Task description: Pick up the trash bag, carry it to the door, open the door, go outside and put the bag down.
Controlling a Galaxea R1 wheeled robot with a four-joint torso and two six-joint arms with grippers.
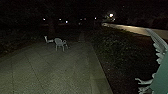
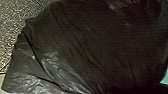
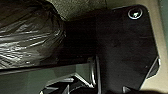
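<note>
The black trash bag (image 2: 75,47) shows large and close in the left wrist view, its plastic creased and shiny, with speckled paving behind it. In the right wrist view the bag (image 3: 27,35) bulges beside the robot's dark plate. What grips the bag cannot be made out, and the state of either gripper cannot be told. The door of the task is not seen in these views.
Paved ground (image 1: 50,67) stretches ahead under night light. A pale chair (image 1: 60,43) stands on it, with another pale piece of furniture (image 1: 48,40) beside it. Bushes (image 1: 117,47) border the paving on the right, and a green surface (image 1: 161,77) stands close at the right.
</note>
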